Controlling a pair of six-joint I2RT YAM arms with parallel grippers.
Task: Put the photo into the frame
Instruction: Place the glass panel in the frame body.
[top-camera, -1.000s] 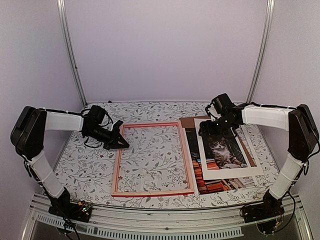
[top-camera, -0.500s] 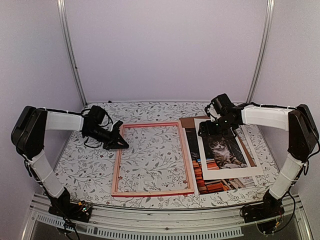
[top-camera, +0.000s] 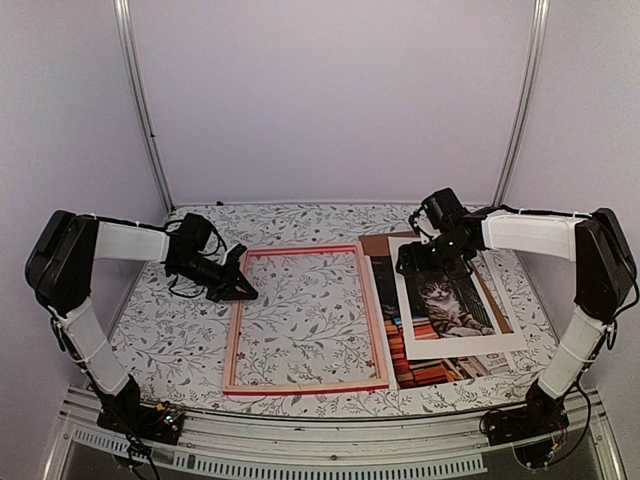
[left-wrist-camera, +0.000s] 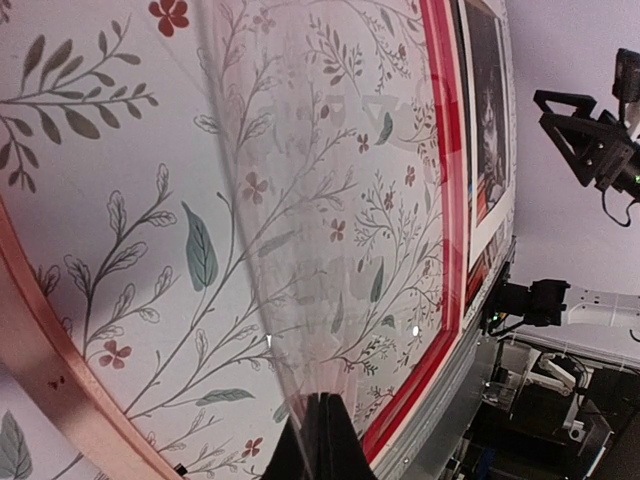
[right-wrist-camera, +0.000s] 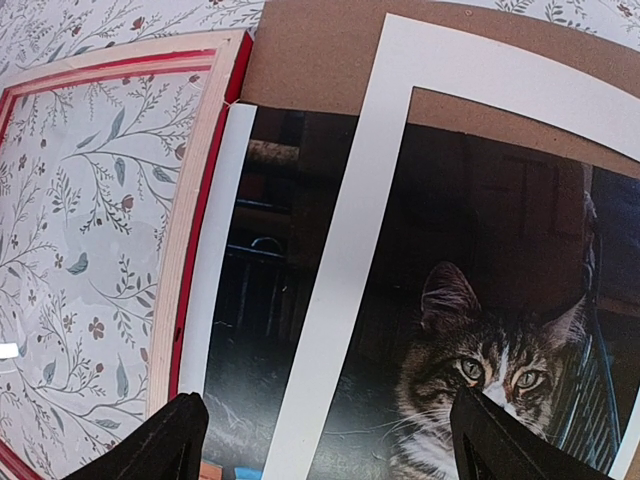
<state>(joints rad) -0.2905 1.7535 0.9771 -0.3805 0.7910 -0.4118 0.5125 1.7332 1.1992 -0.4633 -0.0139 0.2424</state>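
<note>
Surface: floral-print table (top-camera: 170, 340) between plain pale walls.
Frame (top-camera: 232, 330): flat at mid-table, with only the cloth showing inside its rails.
Photo (top-camera: 445, 302): just right of the frame, flat and outside it; the cat shows through the mat's window.
Mat (top-camera: 467, 346): white, lying skewed on top of the photo.
Board (top-camera: 374, 244): brown, under both, its far-left corner showing.
Left gripper (top-camera: 238, 287): low at the frame's far-left corner, fingers drawn into one dark point. The wrist view shows a faint clear sheen rising from the tip; whether anything is pinched cannot be told.
Right gripper (top-camera: 430, 265): over the mat's far end, fingers (right-wrist-camera: 165, 440) spread wide, holding nothing.
Change: over the last second both grippers, the photo, mat and frame have stayed as they were.
Meaning: no progress yet; the mat probably has to come off before the photo can go across.
</note>
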